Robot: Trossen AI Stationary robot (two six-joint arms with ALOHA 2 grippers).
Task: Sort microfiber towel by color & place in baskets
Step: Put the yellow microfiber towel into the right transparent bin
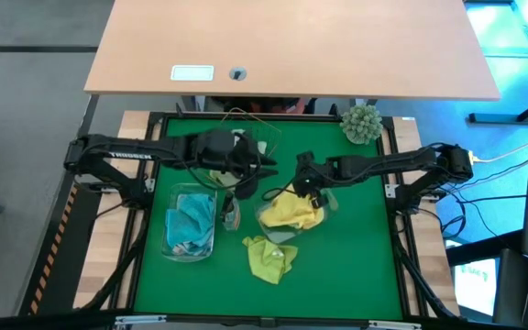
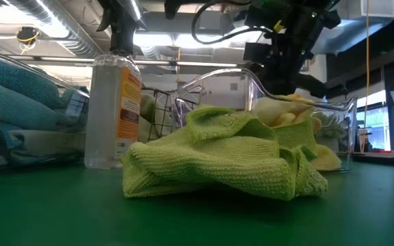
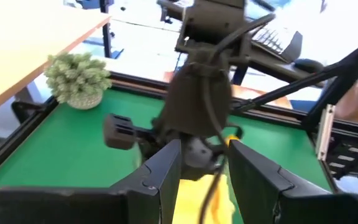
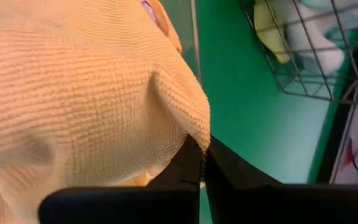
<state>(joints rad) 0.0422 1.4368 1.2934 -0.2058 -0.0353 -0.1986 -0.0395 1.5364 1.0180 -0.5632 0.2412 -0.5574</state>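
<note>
Bright, even overhead light covers the table (image 1: 337, 275), with soft, short shadows. In the low view, ceiling strip lights (image 2: 176, 49) glare white and the clear basket (image 2: 334, 109) glints. The left wrist view is motion-blurred; daylight washes out its far background.

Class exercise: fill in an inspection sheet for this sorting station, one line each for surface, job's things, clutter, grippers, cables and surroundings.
Surface: green mat, bare at the near right.
Job's things: yellow towel in a clear basket; teal towels in another clear basket; lime green towel loose on the mat; wire basket at the back.
Clutter: clear bottle; plant ball.
Grippers: right gripper pinching the yellow towel; left gripper open, empty.
Cables: black leads off the right edge.
Surroundings: wooden desk behind.
</note>
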